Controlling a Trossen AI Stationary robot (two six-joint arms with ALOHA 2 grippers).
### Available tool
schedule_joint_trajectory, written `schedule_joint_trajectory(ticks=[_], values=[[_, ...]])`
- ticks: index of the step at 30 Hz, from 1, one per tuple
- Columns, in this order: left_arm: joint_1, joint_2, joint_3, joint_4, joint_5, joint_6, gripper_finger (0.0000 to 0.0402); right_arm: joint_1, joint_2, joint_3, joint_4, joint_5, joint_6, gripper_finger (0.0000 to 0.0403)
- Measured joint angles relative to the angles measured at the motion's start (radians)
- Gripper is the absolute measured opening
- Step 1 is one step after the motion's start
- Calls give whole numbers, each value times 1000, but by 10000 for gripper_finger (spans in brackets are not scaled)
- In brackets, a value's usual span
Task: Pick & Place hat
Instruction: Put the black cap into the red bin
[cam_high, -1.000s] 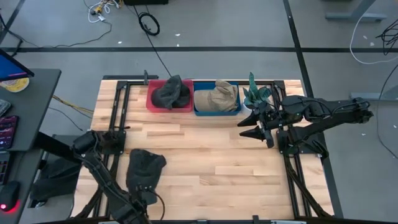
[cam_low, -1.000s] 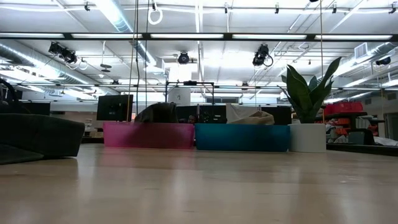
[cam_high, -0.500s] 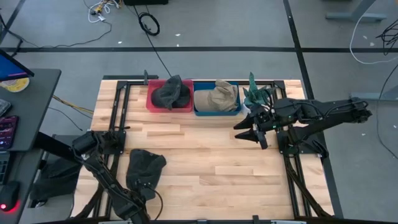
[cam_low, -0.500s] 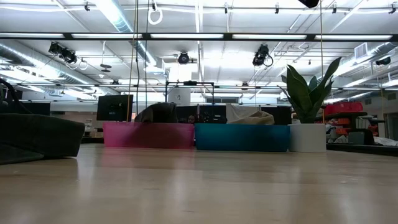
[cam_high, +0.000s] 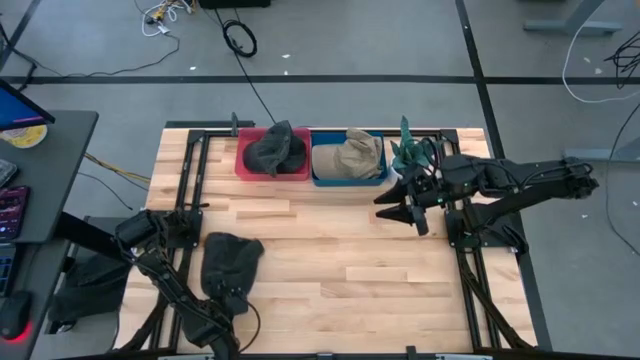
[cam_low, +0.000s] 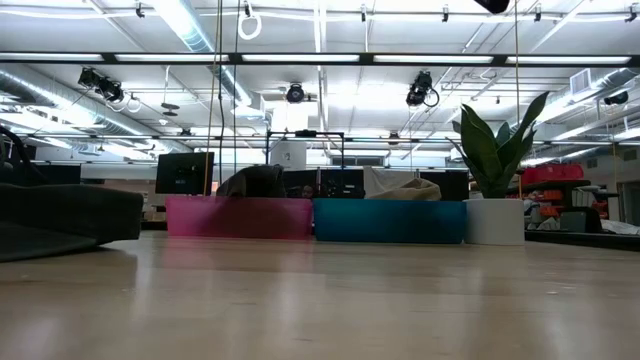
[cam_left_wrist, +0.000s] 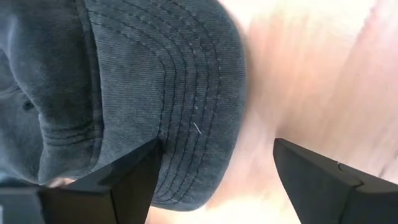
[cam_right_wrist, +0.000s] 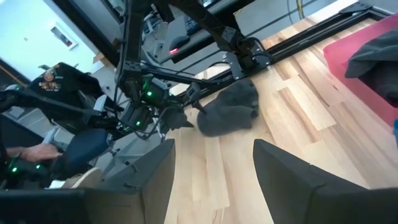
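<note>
A dark grey cap (cam_high: 232, 262) lies flat on the table near the left near corner; it also shows in the low view (cam_low: 65, 212) and the right wrist view (cam_right_wrist: 230, 112). My left gripper (cam_high: 232, 300) is open at the cap's near end. In its wrist view the stitched brim (cam_left_wrist: 174, 81) fills the space ahead. One finger (cam_left_wrist: 118, 180) stands at the brim's rim and the other (cam_left_wrist: 323, 180) over bare wood. My right gripper (cam_high: 393, 210) hovers open above the table's right far part, beside the plant. My left gripper comes at the cap's brim (cam_left_wrist: 158, 146) pointing nearly straight down, from the table's near side. One finger overlaps the brim's rim, the other is clear of it. Whether that finger touches the brim, I cannot tell. The cap rests on the table.
At the far edge stand a red bin (cam_high: 243, 168) holding a dark hat (cam_high: 275, 150) and a blue bin (cam_high: 320, 180) holding a tan hat (cam_high: 348, 155). A potted plant (cam_high: 412, 152) is right of them. Bare wood spans the table's middle.
My right gripper has drifted a little toward the table's left, staying open. The left gripper has edged toward the far edge at the cap. The cap has shifted slightly, and its outline in the low view now reaches a bit farther across.
</note>
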Motion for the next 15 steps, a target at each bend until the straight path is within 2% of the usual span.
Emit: schedule_joint_trajectory(ticks=[4,7,10,15], values=[[1,0,-6,-5,-10,-42,288,-16,0,0,0,0,0,219],[1,0,-6,-14,-15,-83,253,-28,0,0,0,-2,0,219],[1,0,-6,-20,-15,-123,202,-40,0,0,0,-8,0,219],[12,0,-4,-5,21,-140,92,-55,0,0,0,-8,0,219]])
